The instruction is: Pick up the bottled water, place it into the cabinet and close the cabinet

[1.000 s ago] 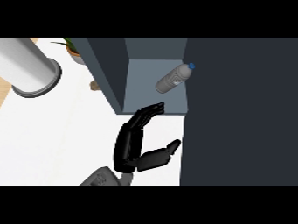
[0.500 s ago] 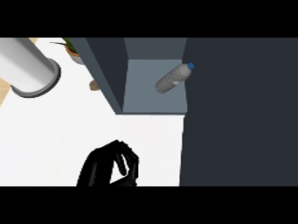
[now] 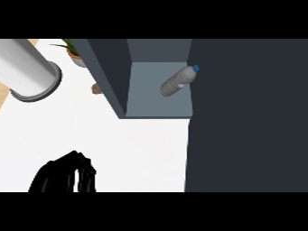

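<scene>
The bottle (image 3: pixel 178 81) is lying inside the open cabinet (image 3: pixel 149 101), leaning toward its right side. The left hand (image 3: pixel 63 175) is hovering over the tabletop (image 3: pixel 136 144), in front and to the left of the cabinet, with its fingers curled and holding nothing. Risk: the bottle may roll during closing and jam the closure.

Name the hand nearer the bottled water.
Left: the left hand is at lower left, apart from the bottled water in the cabinet; the right hand is not in view.

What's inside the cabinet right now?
The bottled water lies on its side inside the cabinet, blue cap pointing up-right. The dark panel at right covers whatever lies beyond.
</scene>
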You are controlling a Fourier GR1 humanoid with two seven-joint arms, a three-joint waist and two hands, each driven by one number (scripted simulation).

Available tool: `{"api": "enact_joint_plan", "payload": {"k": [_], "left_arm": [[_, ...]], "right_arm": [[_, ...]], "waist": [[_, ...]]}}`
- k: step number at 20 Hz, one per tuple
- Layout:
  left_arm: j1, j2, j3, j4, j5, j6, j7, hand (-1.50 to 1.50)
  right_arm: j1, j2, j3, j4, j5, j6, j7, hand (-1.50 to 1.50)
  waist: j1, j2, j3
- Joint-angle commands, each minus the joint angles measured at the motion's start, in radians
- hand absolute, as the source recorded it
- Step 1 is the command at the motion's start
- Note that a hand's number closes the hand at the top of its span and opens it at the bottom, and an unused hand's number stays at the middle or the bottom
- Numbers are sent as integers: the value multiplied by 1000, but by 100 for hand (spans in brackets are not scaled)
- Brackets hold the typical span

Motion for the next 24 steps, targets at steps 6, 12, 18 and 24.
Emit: {"api": "enact_joint_plan", "payload": {"k": [6, 12, 18, 24], "left_arm": [[114, 153, 183, -93, 131, -134, -43, -150], [181, 226, 289, -115, 193, -150, -35, -150], [248, 275, 337, -136, 233, -219, -50, -150], [301, 304, 374, -140, 267, -254, -51, -150]], "right_arm": [[29, 25, 67, -313, 106, 4, 56, 150], [25, 4, 131, -333, 122, 45, 83, 150], [-66, -16, 226, -322, 146, 34, 127, 150], [-193, -59, 302, -295, 159, 26, 184, 150]], "waist": [[5, -3, -5], [-1, -12, -7], [22, -18, -13], [44, -28, -21]]}}
